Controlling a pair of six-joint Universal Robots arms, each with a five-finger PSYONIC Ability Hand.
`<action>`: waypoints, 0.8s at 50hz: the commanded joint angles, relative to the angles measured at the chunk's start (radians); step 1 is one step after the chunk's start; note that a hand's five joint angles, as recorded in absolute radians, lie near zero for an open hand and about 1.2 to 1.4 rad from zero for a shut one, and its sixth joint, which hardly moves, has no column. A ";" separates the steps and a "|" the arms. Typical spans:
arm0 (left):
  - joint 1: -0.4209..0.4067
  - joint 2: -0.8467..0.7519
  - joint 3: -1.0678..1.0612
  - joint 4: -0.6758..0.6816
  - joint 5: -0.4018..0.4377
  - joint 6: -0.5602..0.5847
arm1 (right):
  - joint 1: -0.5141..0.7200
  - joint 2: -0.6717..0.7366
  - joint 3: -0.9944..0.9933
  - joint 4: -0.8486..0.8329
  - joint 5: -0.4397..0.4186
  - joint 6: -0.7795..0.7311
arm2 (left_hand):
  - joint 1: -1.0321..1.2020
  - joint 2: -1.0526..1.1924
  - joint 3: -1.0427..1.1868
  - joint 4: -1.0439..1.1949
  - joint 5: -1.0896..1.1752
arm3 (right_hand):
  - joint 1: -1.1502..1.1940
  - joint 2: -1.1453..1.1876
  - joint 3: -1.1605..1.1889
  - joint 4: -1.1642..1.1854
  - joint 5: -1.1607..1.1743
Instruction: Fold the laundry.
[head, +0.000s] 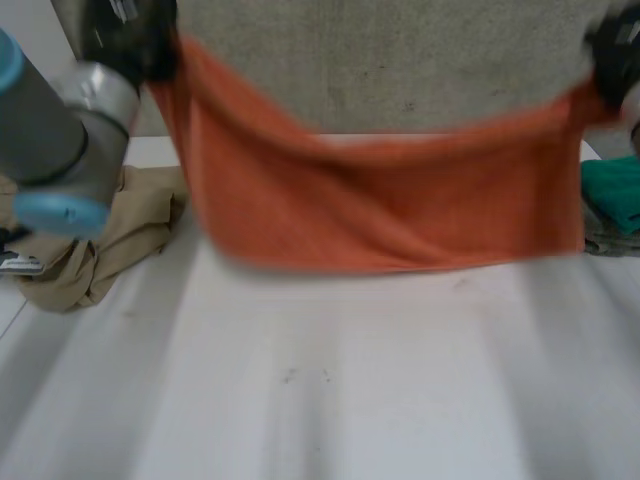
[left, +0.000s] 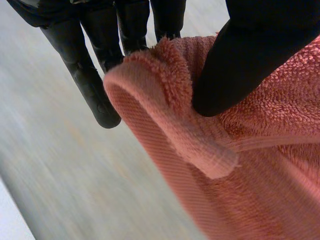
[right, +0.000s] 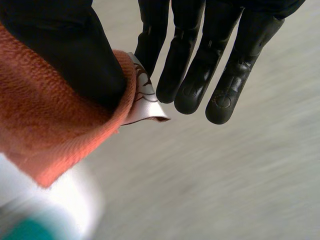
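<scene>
An orange towel (head: 380, 210) hangs spread out above the white table (head: 330, 380), held up by its two top corners. My left hand (head: 150, 45) has the corner at the left, and my right hand (head: 612, 50) has the one at the right. The towel sags between them, and its lower edge hangs close to the table. In the left wrist view, the left hand's thumb (left: 250, 60) pinches the hemmed corner of the towel (left: 260, 175) against the fingers. In the right wrist view, the right hand's thumb (right: 65, 45) pinches the towel (right: 45, 125) at a corner bearing a white label (right: 145, 102).
A crumpled beige garment (head: 110, 250) lies on the table's left side, under my left arm. A teal cloth (head: 615, 190) sits at the right edge on top of a grey patterned piece (head: 605, 240).
</scene>
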 joint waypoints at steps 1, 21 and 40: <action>-0.013 0.036 0.012 0.212 -0.027 -0.024 | 0.045 -0.057 0.028 -0.272 0.001 0.057 | 0.257 0.196 0.203 0.195 0.242 | 0.411 0.219 0.215 0.208 0.236; 0.016 0.028 -0.554 0.196 -0.018 -0.054 | 0.038 -0.080 0.509 -0.184 -0.153 0.123 | 0.257 0.196 0.203 0.195 0.242 | 0.411 0.219 0.215 0.208 0.236; 0.071 0.301 -0.808 -0.393 -0.016 0.103 | -0.227 -0.276 0.698 0.648 -0.150 -0.233 | 0.257 0.196 0.203 0.195 0.242 | 0.411 0.219 0.215 0.208 0.236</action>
